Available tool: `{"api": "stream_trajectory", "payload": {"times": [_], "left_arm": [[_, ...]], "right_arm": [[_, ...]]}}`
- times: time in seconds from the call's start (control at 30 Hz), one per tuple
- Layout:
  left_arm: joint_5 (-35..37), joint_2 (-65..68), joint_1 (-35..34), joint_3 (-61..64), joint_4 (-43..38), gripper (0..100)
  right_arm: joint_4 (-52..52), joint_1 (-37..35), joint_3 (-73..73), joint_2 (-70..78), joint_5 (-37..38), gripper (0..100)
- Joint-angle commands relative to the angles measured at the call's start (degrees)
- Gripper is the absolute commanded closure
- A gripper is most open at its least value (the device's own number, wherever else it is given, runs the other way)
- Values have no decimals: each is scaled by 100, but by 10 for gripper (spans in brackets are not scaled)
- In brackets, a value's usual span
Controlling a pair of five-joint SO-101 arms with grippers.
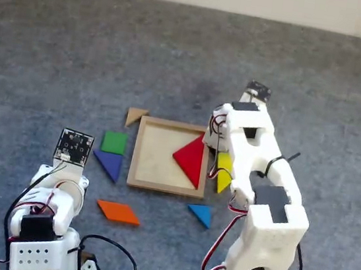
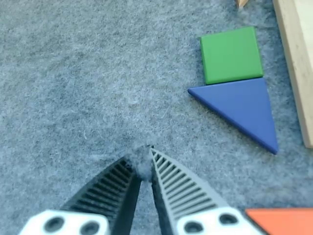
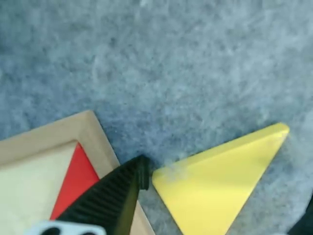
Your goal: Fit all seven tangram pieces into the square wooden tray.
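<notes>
Left hand [image 2: 146,161]: clenched on nothing, its ribbed black tips pressed together and held a little above the grey felt counter [image 2: 73,73].
Nearest pieces: a flat green square [image 2: 230,55] and a dark blue triangle [image 2: 239,107] lie edge to edge just ahead of the left hand. Both are close beside the left rim of the square wooden tray [image 1: 136,152].
Beside the left arm: an orange parallelogram [image 1: 118,212] lies flat on the counter, apart from the tray.
Right hand [image 3: 146,178]: low at the tray's right rim, against a corner of the yellow triangle [image 3: 220,186]. It is open and grasping nothing.
Tray: pale wood with a raised frame. It holds one piece, a large red triangle [image 1: 191,158], its long edge along the right rim and its point toward the middle.
Farther out: a small light blue triangle [image 1: 201,213] lies off the tray's near right corner, and a small tan triangle [image 1: 136,116] off its far left corner.
</notes>
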Motion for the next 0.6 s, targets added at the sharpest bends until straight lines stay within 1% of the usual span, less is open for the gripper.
{"api": "stream_trajectory", "payload": {"times": [0.0, 0.13, 0.2, 0.57], "left_arm": [[26, -163, -57, 119, 26, 993], [26, -163, -57, 119, 26, 993], [26, -163, -57, 119, 26, 993], [26, -163, -57, 119, 26, 993]], "right_arm": [[31, 154, -321, -57, -70, 578], [31, 163, -321, -57, -44, 711], [40, 163, -312, -75, -35, 755], [945, 189, -356, -84, 26, 771]]}}
